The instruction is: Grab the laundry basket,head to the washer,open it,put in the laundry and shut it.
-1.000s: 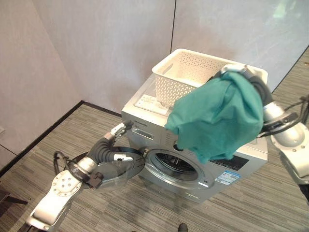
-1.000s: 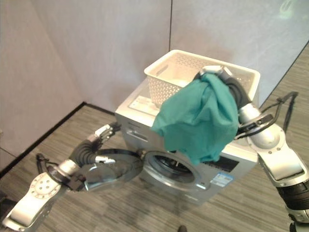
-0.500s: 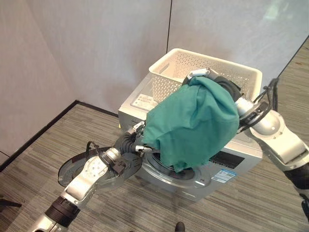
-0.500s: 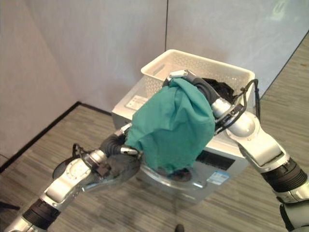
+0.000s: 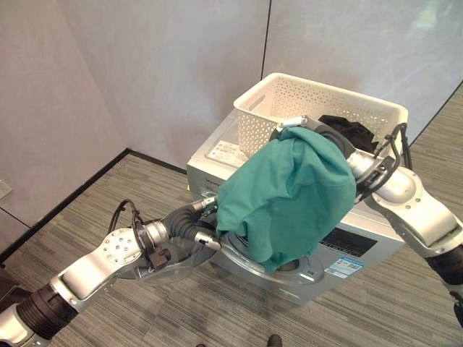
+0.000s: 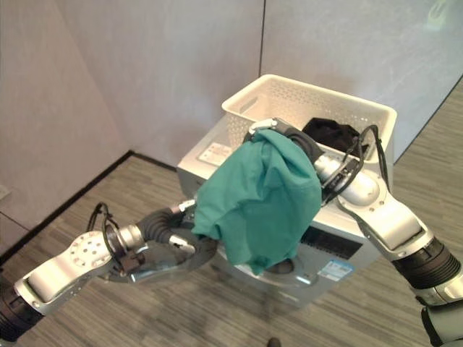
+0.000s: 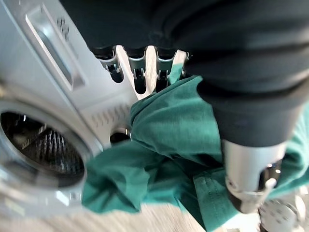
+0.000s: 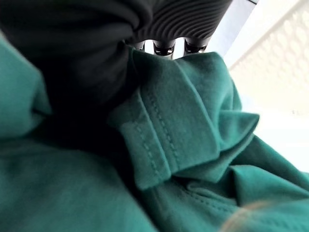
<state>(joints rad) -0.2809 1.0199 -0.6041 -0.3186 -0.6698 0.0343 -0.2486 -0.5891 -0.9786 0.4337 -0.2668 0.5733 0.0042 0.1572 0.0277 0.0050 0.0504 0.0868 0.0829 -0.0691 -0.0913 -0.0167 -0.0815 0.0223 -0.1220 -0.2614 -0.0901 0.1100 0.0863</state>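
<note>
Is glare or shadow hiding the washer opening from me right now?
Left eye view: a pale bright patch on the wall, well clear of the washer; no glare at the opening, but the green garment hangs in front of it. Left wrist view: the drum is dark inside, its ribbed wall readable. Right wrist view: deep shade across part of the garment.

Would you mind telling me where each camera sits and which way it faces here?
Left eye view: on the head, looking down at the washer; both arms enter, the right hand holding up a green cloth.
Right eye view: beside it, same scene; white basket on top.
Left wrist view: on the left wrist, facing the drum opening; left hand by the cloth.
Right wrist view: on the right wrist, against the cloth.
All four views share the cloth.
</note>
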